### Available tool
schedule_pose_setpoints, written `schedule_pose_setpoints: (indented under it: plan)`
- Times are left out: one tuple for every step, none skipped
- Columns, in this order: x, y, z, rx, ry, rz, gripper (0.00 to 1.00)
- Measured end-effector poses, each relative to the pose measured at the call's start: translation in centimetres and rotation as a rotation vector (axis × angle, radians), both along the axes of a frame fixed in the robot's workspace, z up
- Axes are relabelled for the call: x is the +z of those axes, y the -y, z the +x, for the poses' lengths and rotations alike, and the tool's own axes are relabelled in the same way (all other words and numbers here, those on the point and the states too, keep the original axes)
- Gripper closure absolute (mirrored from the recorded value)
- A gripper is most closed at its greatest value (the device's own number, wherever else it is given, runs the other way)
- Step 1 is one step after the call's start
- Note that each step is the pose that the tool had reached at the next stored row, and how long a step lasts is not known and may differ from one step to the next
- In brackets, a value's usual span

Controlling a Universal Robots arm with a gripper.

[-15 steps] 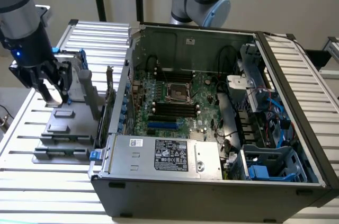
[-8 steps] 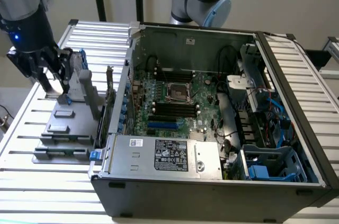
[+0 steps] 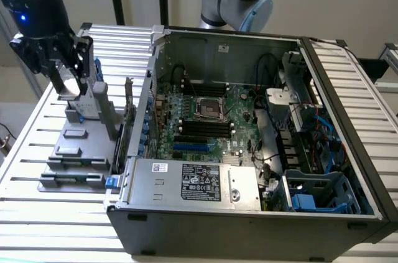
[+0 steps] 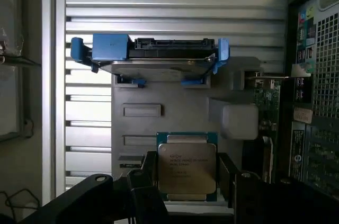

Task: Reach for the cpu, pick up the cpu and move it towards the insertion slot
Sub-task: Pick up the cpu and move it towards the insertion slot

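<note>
My tool straddles the cpu over the grey fixture, and since I cannot tell whether it is pinching, I judge a skewed hold could drop the chip well short of the insertion slot.

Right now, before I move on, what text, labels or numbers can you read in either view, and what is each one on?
No text can be read with certainty.
Print lines on the cpu lid: too blurred.
Black label on the power supply: too small.
White barcode sticker beside it: too small.
Stickers on the computer case rear panel: too small.
</note>
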State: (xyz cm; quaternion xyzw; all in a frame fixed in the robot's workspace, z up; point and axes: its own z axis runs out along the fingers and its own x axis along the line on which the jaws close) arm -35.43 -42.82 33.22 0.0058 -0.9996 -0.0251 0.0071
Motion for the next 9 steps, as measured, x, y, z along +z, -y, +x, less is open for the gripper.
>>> schedule_pose_setpoints:
  plan:
    - [0.44,0.0,0.4,0.001,-0.0004,0.0016,0.45]
    - [0.91,0.01,0.8,0.002,-0.001,0.003,0.45]
    - [1.36,0.01,1.2,0.003,-0.0017,0.0042,0.45]
    - [1.81,0.02,1.6,0.004,-0.0022,0.0056,0.45]
    - [2.29,0.02,2.1,0.004,-0.003,0.007,0.45]
    - [2.73,0.02,2.5,0.005,-0.0037,0.0083,0.45]
    - [3.18,0.02,2.9,0.006,-0.0044,0.0095,0.45]
    - [3.63,0.02,3.4,0.006,-0.0054,0.0104,0.45]
    - [4.05,0.02,3.8,0.006,-0.0066,0.011,0.45]
